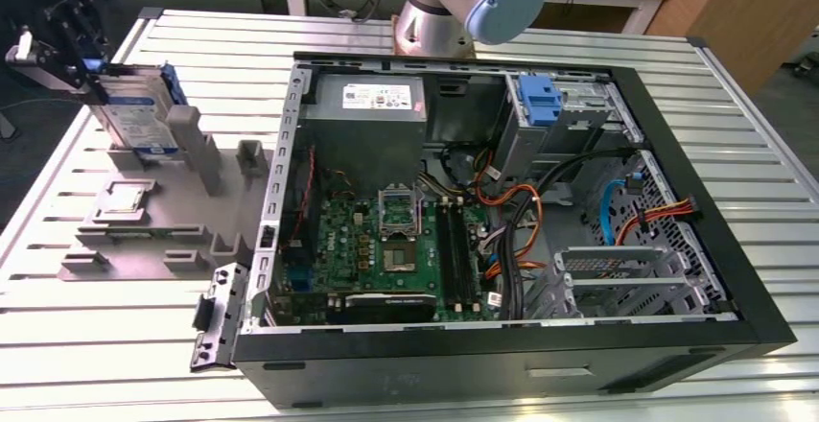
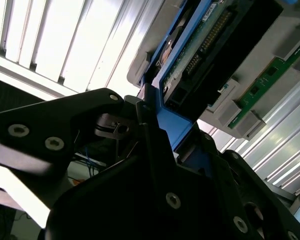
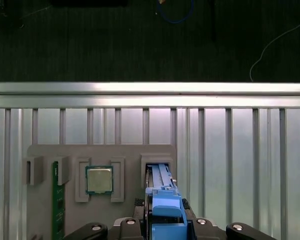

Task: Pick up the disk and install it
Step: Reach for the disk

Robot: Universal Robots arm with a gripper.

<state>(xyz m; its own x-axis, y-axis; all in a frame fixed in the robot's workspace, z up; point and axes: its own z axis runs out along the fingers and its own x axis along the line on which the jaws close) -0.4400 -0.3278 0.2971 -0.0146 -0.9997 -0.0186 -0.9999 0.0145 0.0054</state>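
Pick-up step, I judge: blk gripper (image 1: 90, 77) clamped tight on silver, blue-framed, labelled disk (image 1: 138, 115), upright at grey plastic holder (image 1: 153, 249), 10 o'clock from open blk PC case (image 1: 448, 369). Clearing holder needs straight, untilted pull.

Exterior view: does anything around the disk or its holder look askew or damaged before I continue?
Nothing stands out. The silver hard disk in its blue plastic bracket stands upright in the grey plastic holder, gripped squarely at its top by the black gripper. The open black computer case shows no visible damage.
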